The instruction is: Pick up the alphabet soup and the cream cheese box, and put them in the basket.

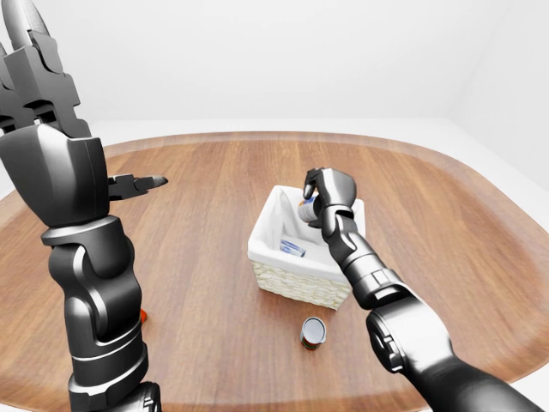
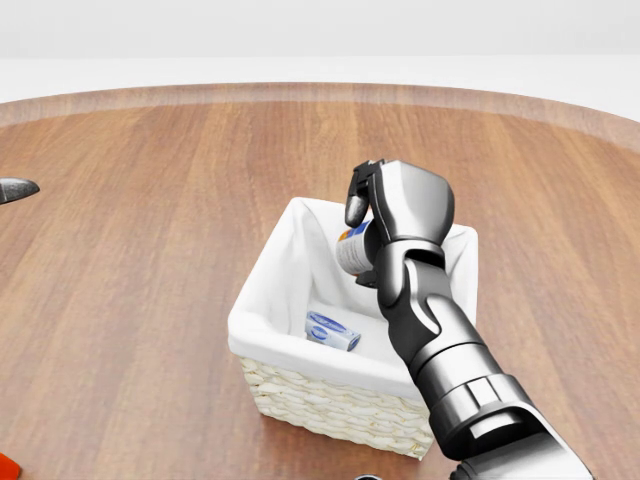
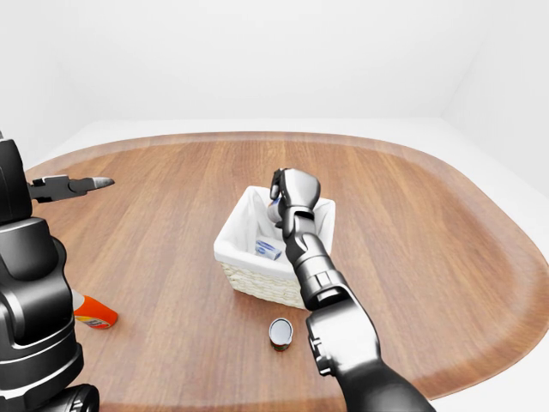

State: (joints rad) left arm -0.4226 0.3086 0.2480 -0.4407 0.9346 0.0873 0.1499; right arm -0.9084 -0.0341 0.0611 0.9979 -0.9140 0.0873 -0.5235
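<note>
Your right hand (image 2: 372,232) is closed around the alphabet soup (image 2: 354,247), fingers curled over its top with the can tilted. It hangs above the basket (image 2: 330,405), inside the line of the white liner and toward the middle of the basket's far wall in the head view. The can is clear of the liner floor as far as the head view shows; whether it brushes the far wall you cannot tell.

The cream cheese box (image 2: 332,331) already lies on the liner floor, near the basket's near wall, tipped on its side.

The basket sits near the middle of the round wooden counter (image 1: 197,257). Just beside its near wall, toward the counter's near edge, a second can (image 3: 280,333) stands upright on the wood. Close to the counter's left edge, an orange bottle (image 3: 93,314) lies on its side.

Your left hand (image 3: 70,185) is raised well away from the basket, over the left part of the counter, its fingers stretched out and holding nothing.
</note>
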